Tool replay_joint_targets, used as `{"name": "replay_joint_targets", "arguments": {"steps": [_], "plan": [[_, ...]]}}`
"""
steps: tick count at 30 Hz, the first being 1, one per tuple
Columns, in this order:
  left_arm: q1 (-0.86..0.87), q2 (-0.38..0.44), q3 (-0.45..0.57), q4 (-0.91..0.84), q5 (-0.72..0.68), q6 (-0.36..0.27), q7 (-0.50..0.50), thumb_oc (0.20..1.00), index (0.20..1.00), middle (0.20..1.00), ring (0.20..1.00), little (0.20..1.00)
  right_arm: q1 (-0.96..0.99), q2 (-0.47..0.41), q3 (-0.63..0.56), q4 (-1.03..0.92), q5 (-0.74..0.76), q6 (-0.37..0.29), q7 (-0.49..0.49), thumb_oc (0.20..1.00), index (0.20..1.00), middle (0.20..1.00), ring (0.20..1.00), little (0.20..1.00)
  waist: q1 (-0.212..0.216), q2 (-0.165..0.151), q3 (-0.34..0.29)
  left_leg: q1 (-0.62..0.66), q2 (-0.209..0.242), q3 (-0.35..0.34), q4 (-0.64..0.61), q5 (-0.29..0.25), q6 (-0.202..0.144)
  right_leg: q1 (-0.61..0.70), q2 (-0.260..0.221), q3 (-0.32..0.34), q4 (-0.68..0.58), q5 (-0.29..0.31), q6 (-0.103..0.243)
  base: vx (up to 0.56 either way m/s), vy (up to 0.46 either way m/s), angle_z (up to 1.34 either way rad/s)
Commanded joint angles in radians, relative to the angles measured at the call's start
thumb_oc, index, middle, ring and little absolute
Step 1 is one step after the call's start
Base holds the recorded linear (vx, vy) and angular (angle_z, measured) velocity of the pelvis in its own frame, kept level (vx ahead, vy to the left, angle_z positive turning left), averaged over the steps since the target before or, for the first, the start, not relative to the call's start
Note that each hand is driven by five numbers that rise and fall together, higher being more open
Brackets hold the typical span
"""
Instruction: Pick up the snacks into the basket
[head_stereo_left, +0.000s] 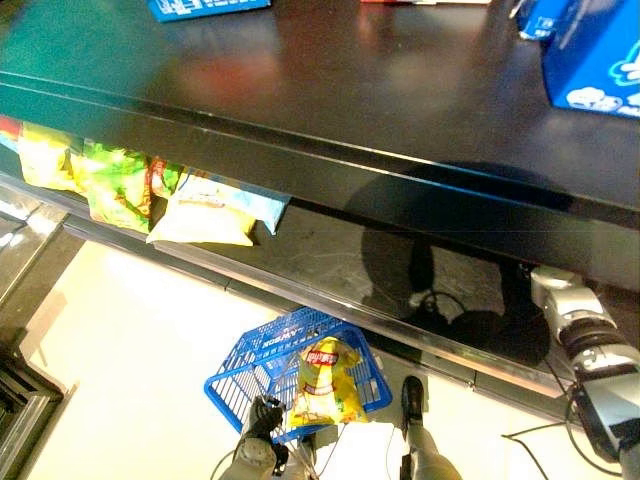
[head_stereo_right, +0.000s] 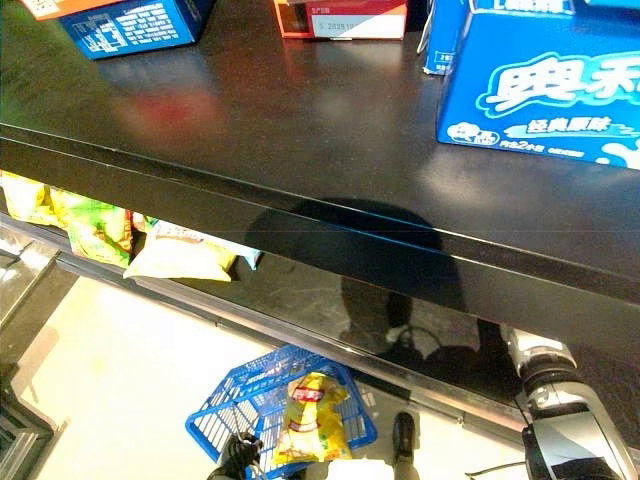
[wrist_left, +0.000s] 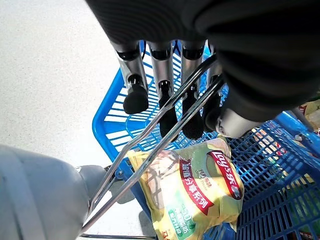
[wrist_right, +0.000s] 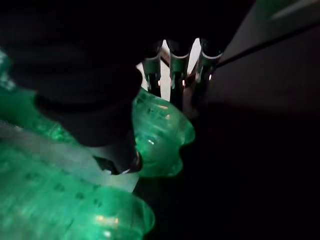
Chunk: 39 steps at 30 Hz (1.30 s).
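Observation:
A blue plastic basket (head_stereo_left: 240, 375) hangs low over the pale floor, and my left hand (head_stereo_left: 262, 415) has its fingers (wrist_left: 165, 95) curled round the basket's metal wire handles (wrist_left: 150, 145). Inside lies a yellow snack bag (head_stereo_left: 325, 385) with a red label (wrist_left: 195, 195). My right forearm (head_stereo_left: 585, 335) reaches under the black upper shelf into the lower shelf. In the right wrist view the right hand (wrist_right: 100, 120) has its thumb pressed on a green plastic bottle (wrist_right: 160, 132), and the fingers (wrist_right: 172, 62) lie past the bottle's far side. More green packaging lies close by.
Yellow and green snack bags (head_stereo_left: 115, 185) and a pale one (head_stereo_left: 205, 210) lie on the lower shelf at the left. The black upper shelf (head_stereo_left: 330, 90) overhangs it, carrying blue boxes (head_stereo_right: 545, 80) at the right and a red box (head_stereo_right: 345, 18) at the back.

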Motion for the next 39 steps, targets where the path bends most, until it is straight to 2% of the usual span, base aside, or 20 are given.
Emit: {"name": "replay_joint_targets", "arguments": {"steps": [1, 12, 21, 32, 38, 39], "plan": [[0.136, 0.124, -0.092, 0.062, 0.034, 0.055, 0.046, 0.200, 0.200, 0.200, 0.200, 0.200, -0.095, 0.036, 0.060, -0.062, -0.035, -0.045, 0.052, 0.200, 0.200, 0.200, 0.200, 0.200, 0.070, -0.044, -0.042, -0.079, -0.064, -0.032, 0.000, 0.015, 0.027, -0.018, -0.096, 0.007, 0.011, -0.010, 0.121, 0.00, 0.000, 0.00], [0.138, 0.112, -0.041, 0.045, 0.055, 0.063, 0.040, 0.200, 0.200, 0.200, 0.200, 0.200, 0.238, 0.165, -0.066, -0.255, -0.049, -0.082, 0.070, 0.200, 0.200, 0.200, 0.200, 0.200, 0.051, -0.053, -0.055, -0.064, -0.069, -0.037, 0.000, 0.002, 0.036, 0.000, -0.102, 0.004, 0.013, -0.018, 0.124, 0.00, 0.003, 0.02], [0.140, 0.112, 0.019, 0.031, 0.080, 0.076, 0.036, 0.200, 0.200, 0.200, 0.200, 0.200, 0.503, 0.259, -0.168, -0.477, -0.043, -0.123, 0.114, 0.200, 0.200, 0.200, 0.200, 0.200, 0.022, -0.074, -0.070, -0.042, -0.065, -0.029, 0.000, -0.008, 0.038, 0.019, -0.097, 0.007, 0.015, -0.031, 0.123, 0.00, 0.002, 0.05], [0.152, 0.114, 0.073, 0.029, 0.094, 0.082, 0.031, 0.200, 0.200, 0.200, 0.200, 0.200, 0.756, 0.338, -0.169, -0.720, -0.032, -0.160, 0.236, 0.200, 0.200, 0.200, 0.200, 0.200, -0.014, -0.101, -0.095, 0.003, -0.050, -0.012, 0.000, -0.021, 0.040, 0.050, -0.082, 0.017, 0.021, -0.051, 0.117, 0.00, -0.003, -0.03], [0.151, 0.113, 0.087, 0.043, 0.101, 0.086, 0.029, 0.200, 0.200, 0.200, 0.200, 0.200, 0.822, 0.350, -0.142, -0.776, -0.041, -0.158, 0.280, 0.200, 0.200, 0.200, 0.200, 0.200, -0.023, -0.114, -0.108, 0.024, -0.045, -0.004, 0.000, -0.027, 0.040, 0.066, -0.075, 0.020, 0.022, -0.057, 0.116, 0.01, -0.007, -0.06], [0.149, 0.112, 0.097, 0.052, 0.104, 0.086, 0.028, 0.200, 0.200, 0.200, 0.200, 0.200, 0.853, 0.341, -0.125, -0.832, -0.058, -0.161, 0.321, 0.200, 0.200, 0.200, 0.200, 0.200, -0.028, -0.118, -0.113, 0.028, -0.040, -0.001, 0.000, -0.027, 0.038, 0.068, -0.072, 0.021, 0.021, -0.059, 0.116, 0.00, 0.000, 0.00]]}}
